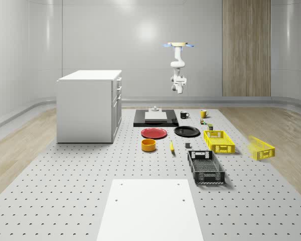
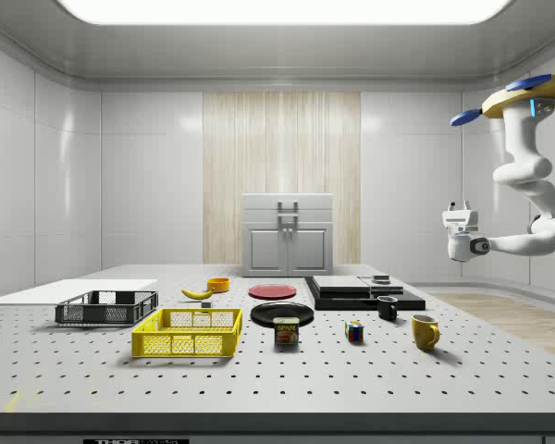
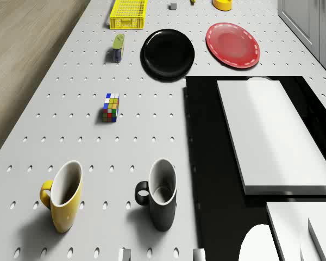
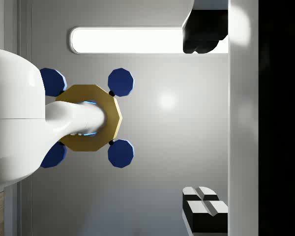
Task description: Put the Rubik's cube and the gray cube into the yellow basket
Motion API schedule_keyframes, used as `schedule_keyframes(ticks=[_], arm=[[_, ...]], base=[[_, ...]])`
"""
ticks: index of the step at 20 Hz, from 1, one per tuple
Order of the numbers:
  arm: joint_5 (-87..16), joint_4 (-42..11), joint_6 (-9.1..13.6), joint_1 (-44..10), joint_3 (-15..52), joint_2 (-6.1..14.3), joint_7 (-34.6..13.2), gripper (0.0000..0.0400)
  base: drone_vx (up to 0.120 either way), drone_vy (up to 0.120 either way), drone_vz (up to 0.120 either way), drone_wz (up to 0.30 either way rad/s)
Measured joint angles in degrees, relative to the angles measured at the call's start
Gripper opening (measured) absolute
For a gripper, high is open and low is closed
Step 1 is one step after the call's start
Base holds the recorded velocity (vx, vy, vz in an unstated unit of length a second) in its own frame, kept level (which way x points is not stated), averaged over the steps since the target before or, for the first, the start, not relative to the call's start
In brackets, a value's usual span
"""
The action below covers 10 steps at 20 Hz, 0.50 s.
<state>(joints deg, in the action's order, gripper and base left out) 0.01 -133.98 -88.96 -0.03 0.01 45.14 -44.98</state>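
The Rubik's cube point(image 1: 203, 121) point(image 2: 354, 331) point(image 3: 111, 107) stands on the perforated table, near a can and two mugs. The small gray cube point(image 1: 187, 146) point(image 3: 173, 6) lies on the table between the yellow basket point(image 1: 219, 133) point(image 2: 185, 345) point(image 3: 128, 20) and a banana. The drone point(image 1: 178, 45) point(image 2: 527, 97) hovers high over the table's far end, above the mugs. Its arm curls so that my gripper point(image 1: 179, 76) point(image 2: 460, 207) point(image 4: 205, 123) points up at the drone. The gripper is open and holds nothing, far above both cubes.
A second yellow basket point(image 1: 261, 147) lies tilted beside the table. Also here: black basket point(image 1: 205, 166), black plate point(image 3: 168, 53), red plate point(image 3: 233, 44), can point(image 3: 118, 47), yellow mug point(image 3: 62, 198), black mug point(image 3: 161, 196), black slab with a white block point(image 3: 266, 130), white cabinet point(image 1: 89, 105).
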Motion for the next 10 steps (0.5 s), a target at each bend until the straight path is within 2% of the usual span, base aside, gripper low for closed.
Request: schedule_keyframes(ticks=[6, 10], arm=[[0.1, 7.3, 5.6, -0.2, 0.1, -1.4, 0.1, 0.0400], [0.1, 11.8, 8.3, -0.2, 0.1, -3.1, 0.1, 0.0400]], base=[[0.000, 0.007, 0.000, 0.000], [0.000, 0.120, 0.000, 0.000]])
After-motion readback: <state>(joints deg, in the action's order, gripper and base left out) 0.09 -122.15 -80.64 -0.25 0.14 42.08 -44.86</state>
